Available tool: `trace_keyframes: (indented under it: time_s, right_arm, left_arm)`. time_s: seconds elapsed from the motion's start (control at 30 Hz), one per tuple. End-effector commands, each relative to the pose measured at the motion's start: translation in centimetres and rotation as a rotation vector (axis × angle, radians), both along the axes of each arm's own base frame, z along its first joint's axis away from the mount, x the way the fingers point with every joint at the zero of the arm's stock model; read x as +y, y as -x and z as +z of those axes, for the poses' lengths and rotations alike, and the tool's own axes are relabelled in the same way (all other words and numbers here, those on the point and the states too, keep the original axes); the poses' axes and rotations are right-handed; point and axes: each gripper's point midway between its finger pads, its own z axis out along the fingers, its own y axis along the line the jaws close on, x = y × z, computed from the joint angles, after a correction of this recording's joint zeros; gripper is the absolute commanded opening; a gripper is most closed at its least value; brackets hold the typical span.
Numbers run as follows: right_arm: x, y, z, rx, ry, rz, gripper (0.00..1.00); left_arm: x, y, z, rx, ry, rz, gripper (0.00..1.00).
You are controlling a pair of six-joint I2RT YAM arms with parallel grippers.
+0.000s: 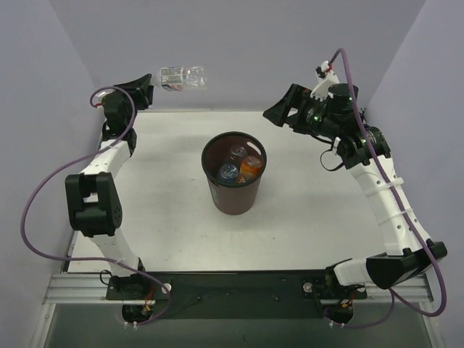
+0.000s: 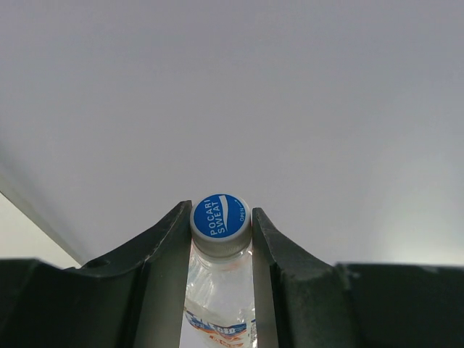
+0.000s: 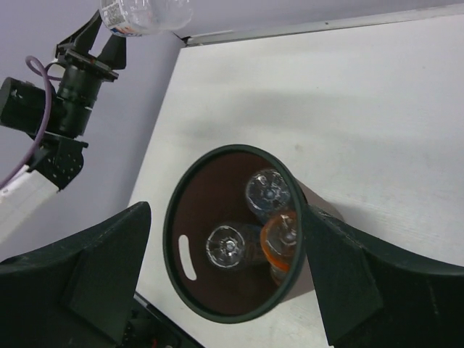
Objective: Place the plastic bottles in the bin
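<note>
The dark brown bin [image 1: 217, 190] stands in the middle of the table. Three bottles lie inside it: an orange one [image 1: 251, 167] and two clear ones [image 1: 237, 152]. My left gripper [image 1: 152, 89] is raised over the table's far left corner, shut on a clear bottle with a blue cap [image 1: 183, 77]. In the left wrist view the bottle [image 2: 220, 216] sits between the fingers [image 2: 163, 246]. My right gripper [image 1: 278, 114] is open and empty, raised to the right of the bin. In the right wrist view it [image 3: 226, 214] looks down into the bin [image 3: 190, 217] with the orange bottle [image 3: 283, 239] inside.
Lilac walls close in the table at the back and both sides. The left arm [image 3: 69, 94] with the held bottle [image 3: 145, 14] shows in the upper left of the right wrist view. A black rail runs along the near edge [image 1: 232, 286].
</note>
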Motion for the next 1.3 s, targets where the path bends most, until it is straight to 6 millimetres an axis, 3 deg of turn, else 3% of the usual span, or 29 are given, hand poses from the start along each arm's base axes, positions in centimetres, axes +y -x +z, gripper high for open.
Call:
trace_keyframes:
  time_s: [0.0, 0.13, 0.27, 0.47, 0.87, 1.03, 1.13, 1.23, 1.27]
  right_arm:
    - [2.7, -0.2, 4.0, -0.059, -0.168, 0.082, 0.79]
    - [3.0, -0.9, 5.3, -0.083, -0.214, 0.072, 0.83]
    - [3.6, -1.3, 5.7, -0.081, -0.231, 0.097, 0.83]
    - [3.7, -1.7, 5.9, -0.093, -0.250, 0.080, 0.83]
    - [5.1, -2.5, 2.3, -0.001, -0.253, 0.084, 0.84]
    - [6.0, -2.9, 1.9, 0.010, -0.266, 0.097, 0.83]
    - [5.9, -3.1, 1.0, 0.030, -0.259, 0.088, 0.80]
    - [5.8, -2.9, 0.9, 0.034, -0.262, 0.085, 0.60]
    - [5.9, -2.8, 0.9, 0.038, -0.267, 0.093, 0.47]
  left_arm:
    - [-7.8, 5.9, 6.2, -0.110, 0.044, -0.189, 0.00]
    - [-12.7, 8.9, 6.5, -0.106, 0.102, -0.295, 0.00]
    - [-16.2, 11.4, 6.2, -0.095, 0.148, -0.385, 0.00]
    - [-17.4, 13.5, 6.3, -0.089, 0.170, -0.418, 0.00]
    - [-18.9, 15.1, 7.1, -0.093, 0.188, -0.460, 0.00]
    - [-19.7, 15.7, 7.2, -0.091, 0.191, -0.475, 0.00]
    - [-19.6, 15.8, 7.1, -0.092, 0.200, -0.469, 0.00]
    - [-19.6, 15.9, 7.3, -0.097, 0.195, -0.468, 0.00]
    - [-19.6, 16.0, 7.2, -0.093, 0.190, -0.469, 0.00]
